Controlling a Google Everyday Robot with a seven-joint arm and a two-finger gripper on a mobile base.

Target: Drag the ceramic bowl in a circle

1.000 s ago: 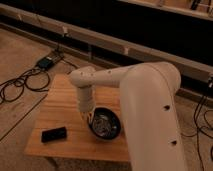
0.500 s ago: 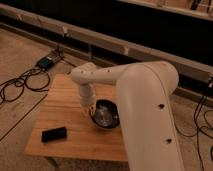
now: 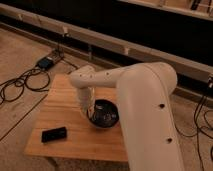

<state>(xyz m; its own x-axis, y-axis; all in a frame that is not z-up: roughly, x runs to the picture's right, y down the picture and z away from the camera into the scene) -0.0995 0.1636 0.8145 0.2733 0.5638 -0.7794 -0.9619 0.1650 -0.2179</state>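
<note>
The ceramic bowl point(image 3: 105, 114) is a round, shallow, glossy black bowl on the small wooden table point(image 3: 60, 105), right of the table's middle and partly under my white arm. My gripper point(image 3: 89, 113) points down from the wrist at the bowl's left rim and touches the bowl there. The big white arm covers the bowl's right edge.
A flat black device point(image 3: 53, 134) lies on the table's front left. Black cables point(image 3: 22, 82) and a power adapter point(image 3: 46, 62) lie on the floor to the left. A dark wall with a pale ledge runs behind. More cables hang at the right.
The bowl and my gripper have shifted up the table, away from the front edge. The black device has not moved.
</note>
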